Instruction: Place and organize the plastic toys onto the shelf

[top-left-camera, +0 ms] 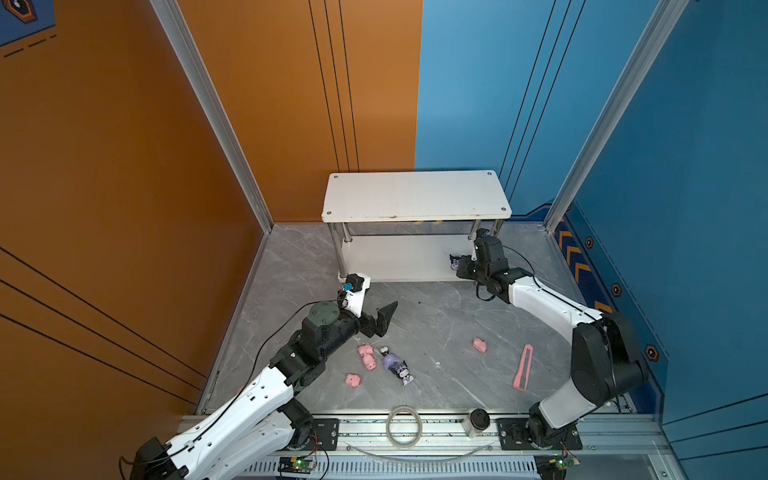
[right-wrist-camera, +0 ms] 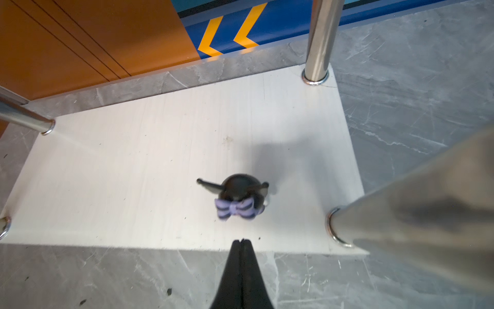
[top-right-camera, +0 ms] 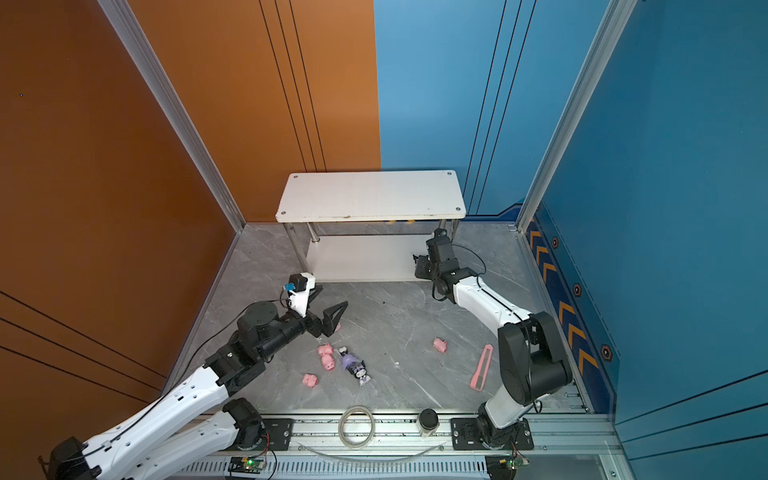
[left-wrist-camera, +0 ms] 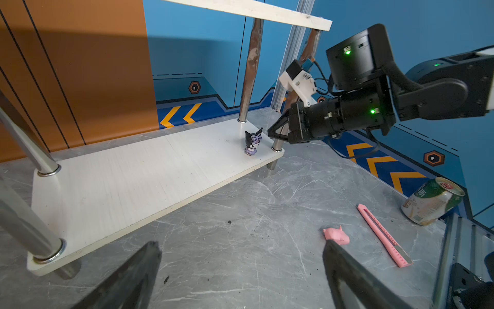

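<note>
Along the near edge, a metal rail (top-left-camera: pixel 449 432) carries a tape ring (top-left-camera: pixel 403 409) and a small jar (top-left-camera: pixel 477 422). Just beyond it, on the grey floor (top-left-camera: pixel 436 316), three pink pigs (top-left-camera: pixel 368 363) and two fallen cartoon figures (top-left-camera: pixel 392 360) lie clustered left of centre. A lone pig (top-left-camera: pixel 480 345) sits well apart to the right, near the pink strip (top-left-camera: pixel 523 368) beside the right arm. Bare floor runs between the cluster and the lone pig, and on to the front edge of the shelf (top-left-camera: pixel 415 195).

The left gripper (top-right-camera: pixel 326 305) hangs over the cluster's far side, fingers spread wide, holding nothing. Farther back, the right gripper (right-wrist-camera: pixel 242 242) has its jaws pressed together, holding nothing. Its tip sits over the front edge of the shelf's lower board, just beside the right front leg. One upright cartoon figure (left-wrist-camera: pixel 252 143) stands on that board near the same corner, a small gap from the tip.
</note>
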`<action>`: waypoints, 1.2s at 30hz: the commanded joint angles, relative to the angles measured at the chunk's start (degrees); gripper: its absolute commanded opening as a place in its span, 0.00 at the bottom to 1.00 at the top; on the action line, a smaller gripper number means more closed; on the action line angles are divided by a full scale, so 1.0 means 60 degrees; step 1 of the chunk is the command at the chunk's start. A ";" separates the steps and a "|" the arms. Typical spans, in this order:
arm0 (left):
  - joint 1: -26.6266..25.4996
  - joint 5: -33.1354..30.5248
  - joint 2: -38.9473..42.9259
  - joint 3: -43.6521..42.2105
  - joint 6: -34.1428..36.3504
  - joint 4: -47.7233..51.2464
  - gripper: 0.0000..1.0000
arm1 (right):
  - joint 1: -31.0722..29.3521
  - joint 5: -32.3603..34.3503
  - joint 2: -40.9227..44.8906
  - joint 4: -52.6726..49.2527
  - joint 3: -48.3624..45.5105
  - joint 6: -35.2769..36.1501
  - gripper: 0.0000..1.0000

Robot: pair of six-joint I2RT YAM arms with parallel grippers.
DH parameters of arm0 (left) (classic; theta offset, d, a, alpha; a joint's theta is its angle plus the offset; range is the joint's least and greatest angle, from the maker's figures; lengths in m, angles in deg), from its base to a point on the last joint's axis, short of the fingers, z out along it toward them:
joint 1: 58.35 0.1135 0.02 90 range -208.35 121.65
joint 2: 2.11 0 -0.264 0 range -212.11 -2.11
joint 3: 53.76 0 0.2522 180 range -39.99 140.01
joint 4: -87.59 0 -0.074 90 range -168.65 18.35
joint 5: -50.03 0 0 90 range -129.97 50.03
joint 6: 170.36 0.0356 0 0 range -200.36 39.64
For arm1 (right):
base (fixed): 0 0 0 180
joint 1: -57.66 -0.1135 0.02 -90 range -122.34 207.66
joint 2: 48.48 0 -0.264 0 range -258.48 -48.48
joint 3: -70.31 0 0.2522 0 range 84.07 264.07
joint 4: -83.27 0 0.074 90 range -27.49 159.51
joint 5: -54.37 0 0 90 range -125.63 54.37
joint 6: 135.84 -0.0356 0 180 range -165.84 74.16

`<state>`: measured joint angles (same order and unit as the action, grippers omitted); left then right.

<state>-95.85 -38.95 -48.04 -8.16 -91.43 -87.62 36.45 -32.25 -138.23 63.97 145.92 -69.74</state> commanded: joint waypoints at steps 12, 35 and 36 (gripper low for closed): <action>0.0046 -0.1136 0.1259 -0.0742 -0.1521 0.2701 0.27 | -0.3624 0.0301 0.2234 -0.1206 -0.2355 -0.0114 0.00; -0.0210 -0.2443 0.2491 -0.2106 -0.3165 0.3724 0.16 | -0.6616 -0.1983 -0.1538 0.0040 -0.0369 0.0219 0.00; -0.0196 -0.2433 0.2422 -0.2086 -0.3129 0.3700 0.16 | -0.6574 -0.1966 -0.1684 -0.0006 -0.0284 0.0186 0.00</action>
<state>-97.05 -52.46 -32.76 -20.18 -110.08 -64.24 -3.55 -43.42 -146.49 63.16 142.07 -69.63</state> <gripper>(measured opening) 0.164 0.047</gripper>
